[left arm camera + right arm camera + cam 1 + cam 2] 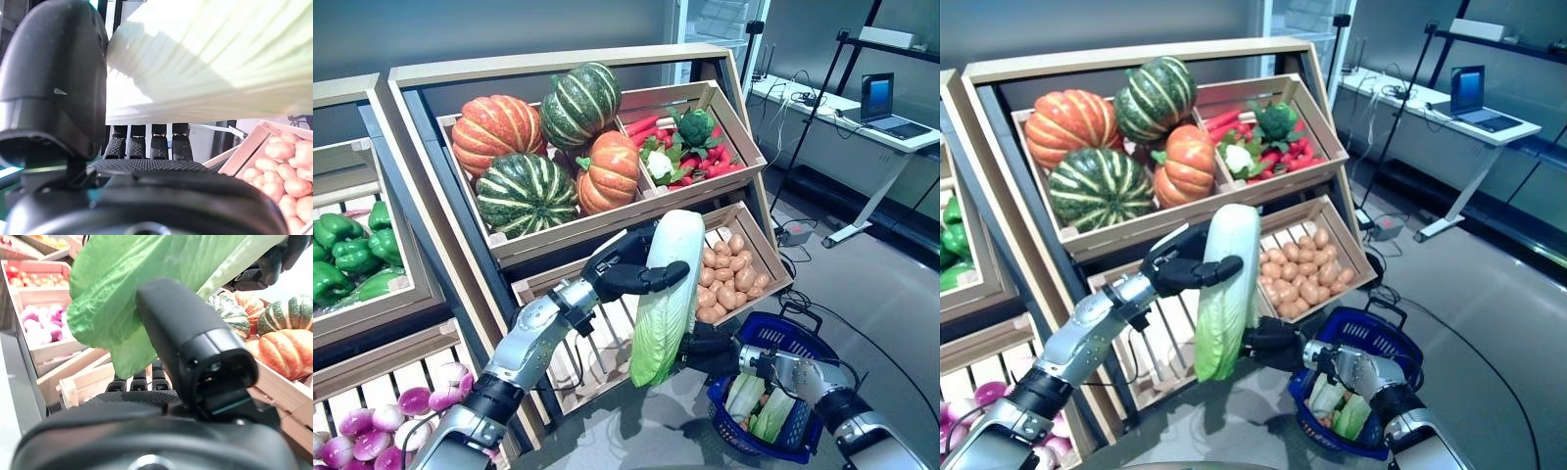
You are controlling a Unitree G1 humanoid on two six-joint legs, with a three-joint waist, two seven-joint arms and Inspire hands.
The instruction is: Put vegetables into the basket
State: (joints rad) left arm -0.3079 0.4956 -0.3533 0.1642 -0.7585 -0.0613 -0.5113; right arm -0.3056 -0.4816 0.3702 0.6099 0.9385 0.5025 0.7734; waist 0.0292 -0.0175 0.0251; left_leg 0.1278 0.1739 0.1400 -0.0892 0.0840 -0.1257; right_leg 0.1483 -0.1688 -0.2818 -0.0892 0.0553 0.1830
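Right hand fingers spread open at cabbage leafy end, left hand fingers wrapped around its white stalk.

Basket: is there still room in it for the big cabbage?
Some. The blue basket already holds greens at its near end; the part toward the potato crate looks bare. The left hand holds the napa cabbage, the right hand by its leafy end.

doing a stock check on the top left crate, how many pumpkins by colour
Orange pumpkins: 2 – one at the back left, one at the front right
Green striped pumpkins: 2 – one at the back, one at the front left
Total: 4, all in the top left crate
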